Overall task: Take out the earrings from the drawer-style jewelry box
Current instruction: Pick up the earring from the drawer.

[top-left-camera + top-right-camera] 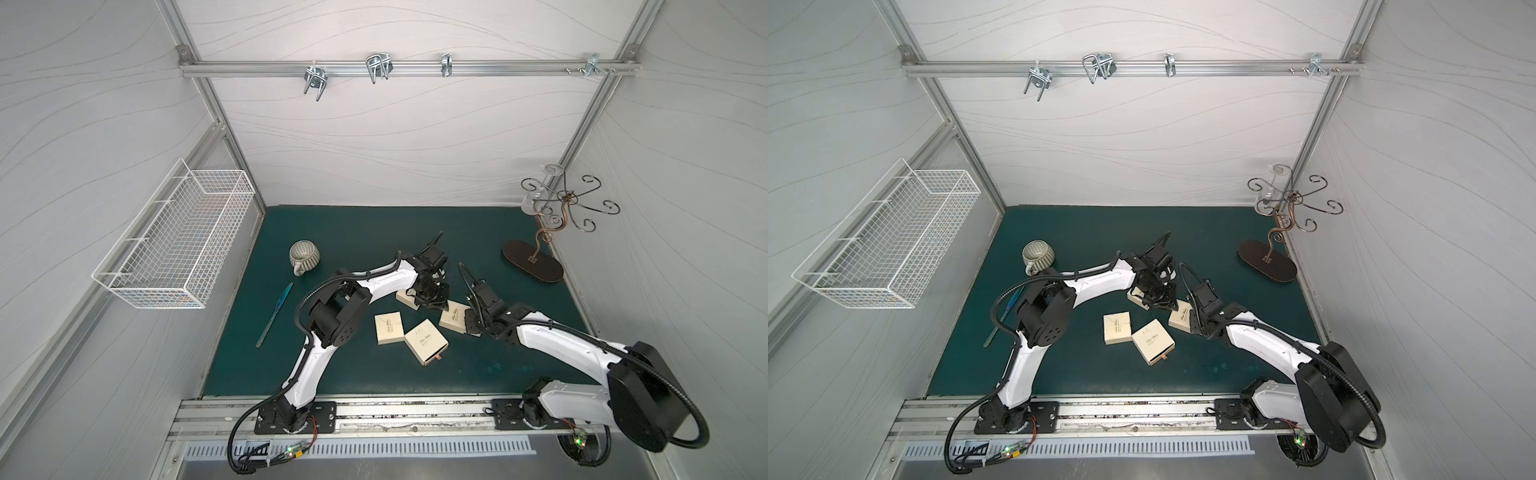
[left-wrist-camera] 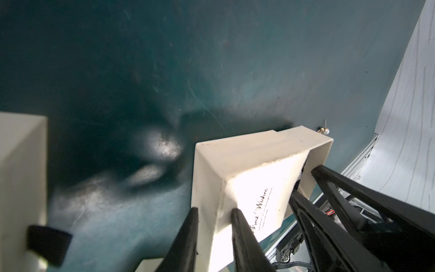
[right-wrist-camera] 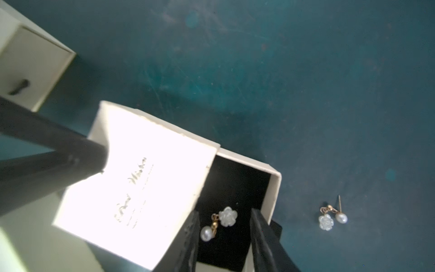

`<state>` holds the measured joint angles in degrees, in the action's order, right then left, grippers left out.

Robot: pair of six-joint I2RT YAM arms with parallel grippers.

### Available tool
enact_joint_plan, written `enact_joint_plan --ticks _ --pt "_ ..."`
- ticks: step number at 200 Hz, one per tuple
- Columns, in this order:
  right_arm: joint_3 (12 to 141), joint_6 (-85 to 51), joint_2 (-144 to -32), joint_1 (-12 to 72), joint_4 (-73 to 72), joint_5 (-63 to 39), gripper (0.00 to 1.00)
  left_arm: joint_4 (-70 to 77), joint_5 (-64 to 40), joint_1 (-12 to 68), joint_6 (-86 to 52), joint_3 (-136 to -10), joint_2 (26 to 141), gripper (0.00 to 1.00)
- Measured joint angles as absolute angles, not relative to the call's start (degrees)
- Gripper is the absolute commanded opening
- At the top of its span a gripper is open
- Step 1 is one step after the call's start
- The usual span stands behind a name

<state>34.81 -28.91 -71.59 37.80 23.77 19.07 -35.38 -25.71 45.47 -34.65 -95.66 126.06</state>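
While your right pincer (image 3: 225, 212) stands open astride one earring (image 3: 227, 216) in the pulled-out drawer (image 3: 275, 188), your left pincer (image 2: 214, 210) is clamped on the box (image 2: 256, 188), steadying it. A second earring (image 3: 326, 222) lies near the drawer on the green mat (image 3: 306, 94). The next move is probably to close gently and lift clear. In both top views the arms hide the earrings, and the other boxes (image 1: 390, 328) show no contents.

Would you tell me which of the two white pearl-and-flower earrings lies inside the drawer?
The earring on the black lining of the open drawer, straddled by the right gripper; the other earring lies on the green mat beside the cream box.
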Motion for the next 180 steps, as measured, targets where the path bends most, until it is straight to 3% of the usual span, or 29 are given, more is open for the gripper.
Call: enact_joint_plan --ticks 64,135,180 --pt "37.9 -28.6 -76.4 37.8 26.2 18.9 0.36 -35.4 -25.8 45.5 -34.6 -95.7 126.1 0.27" --pt "38.4 -27.8 -77.9 37.8 25.6 16.4 0.09 -35.3 -25.8 45.5 -34.7 -95.6 126.1 0.27" --pt "38.2 -27.6 -77.1 37.8 25.0 16.2 0.04 -35.2 -25.9 45.5 -34.7 -95.5 126.1 0.27"
